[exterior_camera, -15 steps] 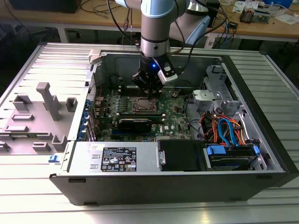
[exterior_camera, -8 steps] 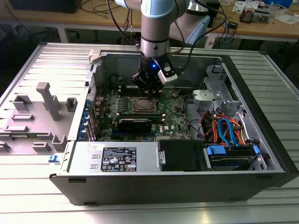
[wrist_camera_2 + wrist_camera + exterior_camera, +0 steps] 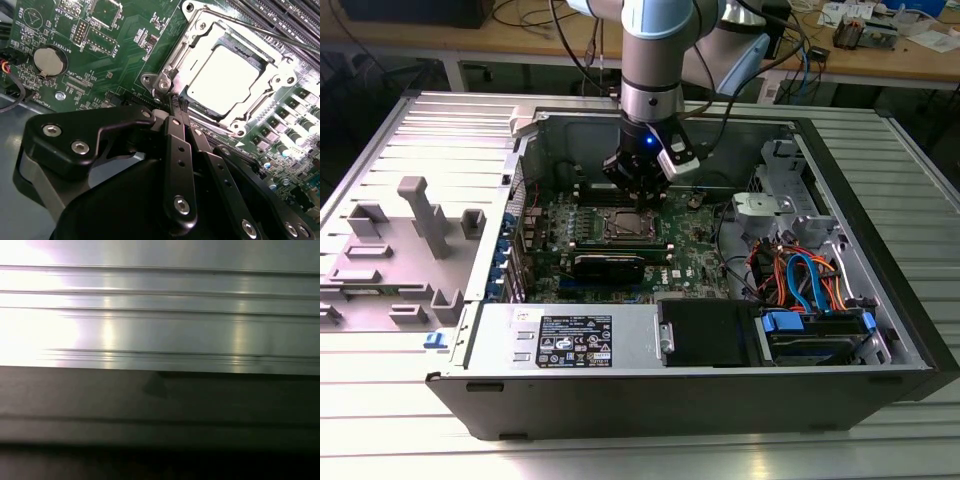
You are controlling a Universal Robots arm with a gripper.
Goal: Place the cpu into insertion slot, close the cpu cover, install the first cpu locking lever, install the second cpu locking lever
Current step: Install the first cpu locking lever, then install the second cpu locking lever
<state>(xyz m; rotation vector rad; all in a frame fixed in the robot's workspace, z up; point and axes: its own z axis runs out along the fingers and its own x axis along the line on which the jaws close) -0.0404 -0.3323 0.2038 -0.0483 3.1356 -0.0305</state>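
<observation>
The cpu (image 3: 225,82) lies flat in the insertion slot (image 3: 623,225), its shiny silver top showing through the window of the cpu cover (image 3: 197,37). The cover is folded down over the chip. A thin metal locking lever (image 3: 260,31) runs along the socket's side next to the memory slots. In the second wrist view my gripper (image 3: 177,101) has its black fingers pressed together, tips at the socket's corner by a round screw post. In the exterior view my gripper (image 3: 642,198) points straight down inside the open computer case, just above the socket's edge.
Long black memory slots (image 3: 295,20) flank the socket and a coin battery (image 3: 50,61) sits on the green board. The power supply (image 3: 570,340), drive bay and coloured cables (image 3: 800,275) crowd the case. Grey fixture blocks (image 3: 420,215) stand at the exterior view's left.
</observation>
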